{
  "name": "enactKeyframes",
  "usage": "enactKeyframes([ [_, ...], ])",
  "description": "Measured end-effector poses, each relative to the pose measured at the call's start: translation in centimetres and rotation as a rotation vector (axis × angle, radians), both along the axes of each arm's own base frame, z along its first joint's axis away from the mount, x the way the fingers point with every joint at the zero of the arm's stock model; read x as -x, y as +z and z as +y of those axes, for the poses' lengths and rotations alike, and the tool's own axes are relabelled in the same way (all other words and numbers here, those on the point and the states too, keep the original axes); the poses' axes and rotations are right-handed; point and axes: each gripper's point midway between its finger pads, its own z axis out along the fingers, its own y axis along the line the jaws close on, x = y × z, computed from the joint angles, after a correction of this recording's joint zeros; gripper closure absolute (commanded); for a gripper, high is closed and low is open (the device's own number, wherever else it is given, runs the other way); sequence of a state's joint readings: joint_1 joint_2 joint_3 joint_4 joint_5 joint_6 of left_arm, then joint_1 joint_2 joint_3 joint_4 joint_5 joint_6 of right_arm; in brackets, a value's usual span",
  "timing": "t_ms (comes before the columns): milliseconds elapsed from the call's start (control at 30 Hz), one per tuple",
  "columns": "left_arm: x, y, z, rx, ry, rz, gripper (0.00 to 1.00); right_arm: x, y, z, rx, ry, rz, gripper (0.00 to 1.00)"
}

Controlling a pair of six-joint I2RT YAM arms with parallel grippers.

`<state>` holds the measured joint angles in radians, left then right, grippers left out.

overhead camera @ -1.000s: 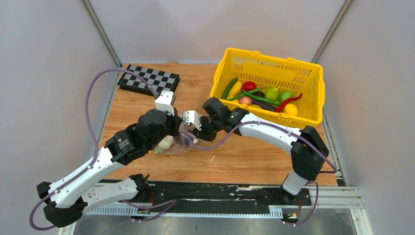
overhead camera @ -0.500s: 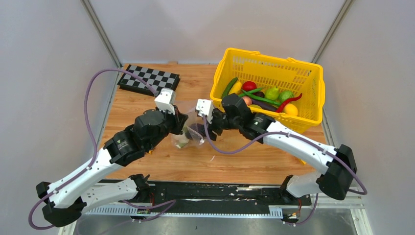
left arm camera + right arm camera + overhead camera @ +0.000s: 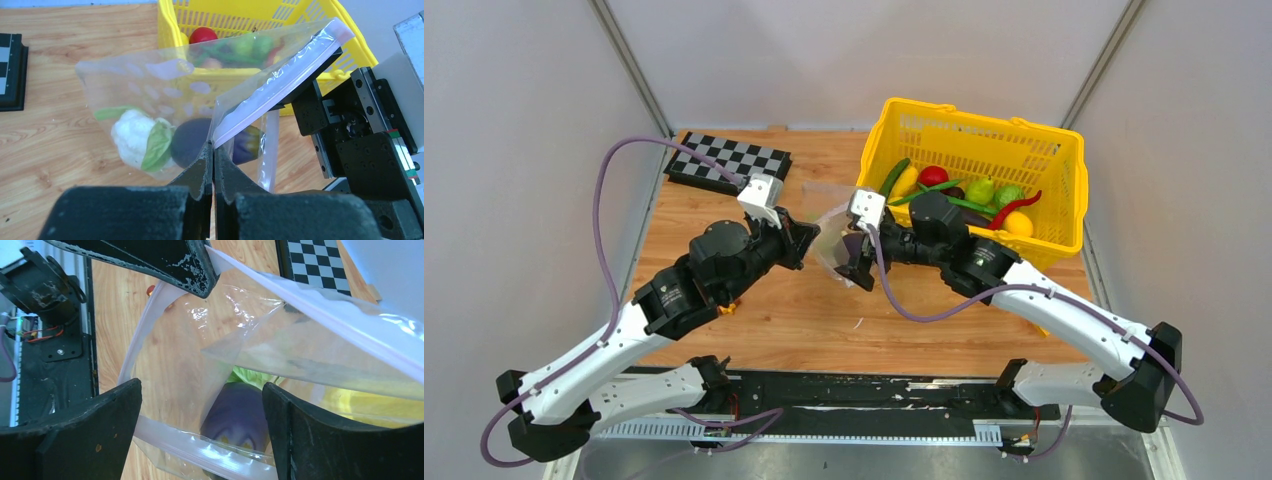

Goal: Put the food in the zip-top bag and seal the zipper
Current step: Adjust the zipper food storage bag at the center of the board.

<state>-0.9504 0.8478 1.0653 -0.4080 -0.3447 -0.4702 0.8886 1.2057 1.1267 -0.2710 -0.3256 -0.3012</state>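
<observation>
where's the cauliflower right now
In the left wrist view the cauliflower sits inside the zip-top bag, left of the purple eggplant, with the bag pinched by the left gripper in front of the yellow basket.

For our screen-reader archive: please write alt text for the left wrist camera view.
The left gripper pinches the pink zipper edge of a clear zip-top bag holding a white cauliflower and a purple eggplant. A yellow basket with more toy food stands behind.

Left gripper (image 3: 212,167) pinched tight, right gripper (image 3: 200,390) spread wide, both arms reaching inward.
</observation>
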Motion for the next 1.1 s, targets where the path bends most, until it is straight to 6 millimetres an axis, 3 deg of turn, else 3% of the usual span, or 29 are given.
enactKeyframes([
  [167,0.3,0.5,0.2,0.000,-0.006,0.004,1.00,1.5,1.0,0.8,-0.051,0.088,0.074,0.07],
  [233,0.4,1.0,0.6,-0.003,0.005,0.007,1.00,2.1,2.2,1.8,-0.088,0.138,0.131,0.12],
  [400,0.4,3.6,2.1,0.016,0.049,-0.013,1.00,0.3,3.8,4.3,-0.118,0.109,0.216,0.14],
  [467,0.3,3.4,2.5,-0.002,0.065,-0.001,1.00,-0.3,3.6,5.2,-0.085,0.111,0.217,0.28],
  [533,0.2,2.8,2.7,-0.027,0.078,0.021,1.00,-0.6,2.9,5.8,-0.021,0.108,0.189,0.30],
  [567,0.1,2.4,2.7,-0.041,0.083,0.032,1.00,-0.3,2.4,6.0,0.017,0.120,0.174,0.32],
  [633,0.1,1.3,2.7,-0.075,0.088,0.060,1.00,0.9,1.7,6.4,0.074,0.172,0.144,0.47],
  [667,0.0,0.7,2.7,-0.094,0.089,0.075,1.00,1.5,1.4,6.5,0.092,0.193,0.138,0.45],
  [767,0.0,-0.1,2.9,-0.121,0.101,0.098,1.00,2.9,1.5,6.9,0.086,0.232,0.137,0.26],
  [900,0.2,0.6,3.9,-0.122,0.130,0.099,1.00,4.2,2.6,6.6,0.026,0.272,0.137,0.27],
  [1100,0.3,1.3,4.4,-0.104,0.145,0.089,1.00,3.4,5.7,4.8,-0.040,0.183,0.064,0.19],
])
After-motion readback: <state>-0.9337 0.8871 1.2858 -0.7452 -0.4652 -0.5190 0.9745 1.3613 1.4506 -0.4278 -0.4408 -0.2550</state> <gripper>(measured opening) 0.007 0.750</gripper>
